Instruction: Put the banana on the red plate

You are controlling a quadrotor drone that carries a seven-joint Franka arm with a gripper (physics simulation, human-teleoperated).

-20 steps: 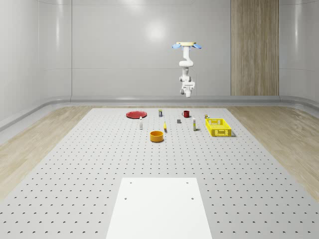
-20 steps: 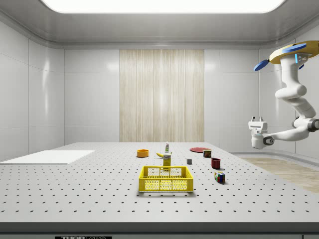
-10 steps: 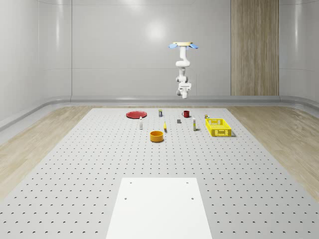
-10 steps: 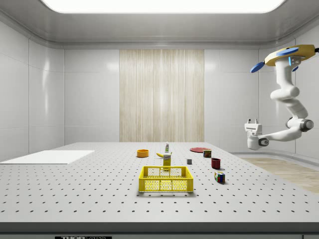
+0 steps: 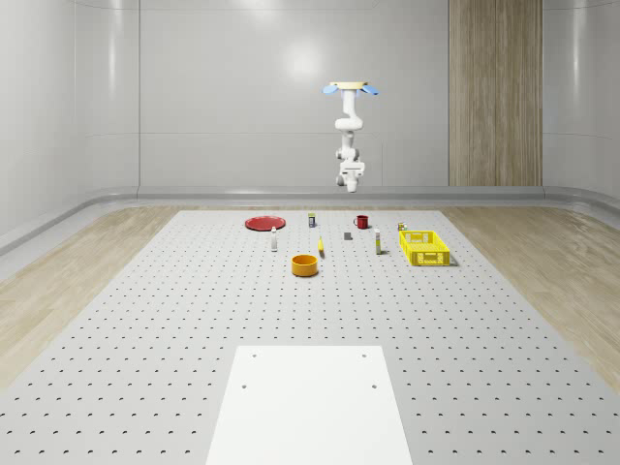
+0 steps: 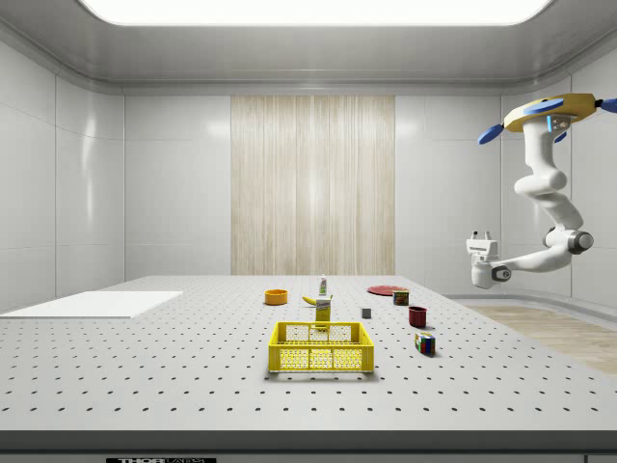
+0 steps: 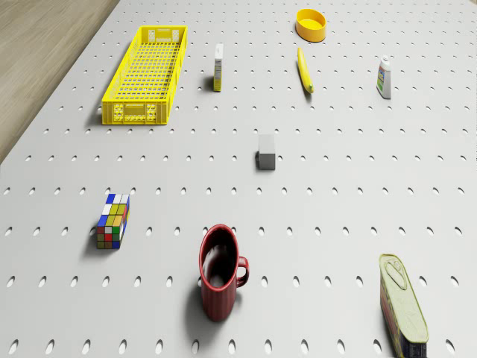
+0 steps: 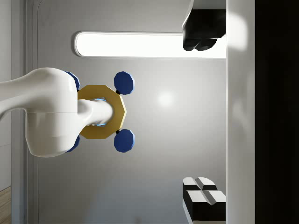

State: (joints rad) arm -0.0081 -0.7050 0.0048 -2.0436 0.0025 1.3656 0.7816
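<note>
Locate the banana [image 7: 304,71] on the perforated table [image 7: 358,194]. It is a slim, bright yellow, slightly curved fruit with a smooth skin, lying flat. It lies between the round orange bowl [image 7: 311,24] and the small grey block [image 7: 267,151], with a white bottle [image 7: 384,78] on one side and an upright carton [image 7: 218,67] on the other. Nothing touches it.

Find the plate [image 5: 263,223], a flat, glossy red disc, near the table's far edge toward the whole-scene view's left, well apart from the banana.

Note the other items: a yellow lattice basket [image 7: 145,74], rectangular and plastic-looking; a ribbed red mug [image 7: 220,280] with a handle; a multicoloured cube [image 7: 112,221]; and a tin [image 7: 402,309] standing upright.

Observe that the drone [image 6: 549,111] hovers high over the table's far end, at the side view's right. The white arm hangs below it, and the gripper [image 6: 480,234] points upward, far above the objects. The wrist view confirms the jaws are spread wide, holding nothing.
</note>
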